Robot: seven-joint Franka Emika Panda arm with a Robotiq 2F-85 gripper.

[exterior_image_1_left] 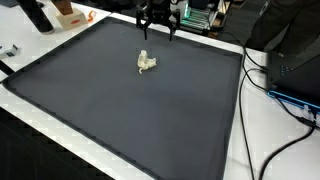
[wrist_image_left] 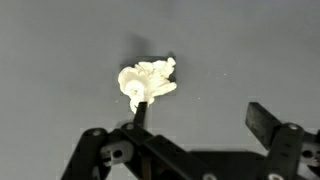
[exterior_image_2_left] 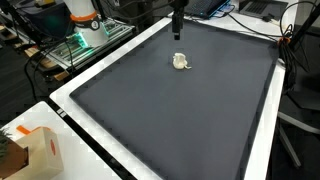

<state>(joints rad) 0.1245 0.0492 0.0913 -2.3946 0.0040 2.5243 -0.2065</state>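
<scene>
Claw (wrist_image_left: 200,115) wide open, empty, hovering above pale crumpled lump (wrist_image_left: 147,84), dark mat (exterior_image_1_left: 120,120)

No legible text, label, brand or number anywhere (surfaces too small, blurred)

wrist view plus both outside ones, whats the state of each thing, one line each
gripper, open, empty, hovering over the mat
cream lump, crumpled, lying loose on the mat, not gripped
dark mat, spread flat, no wrinkles showing
</scene>
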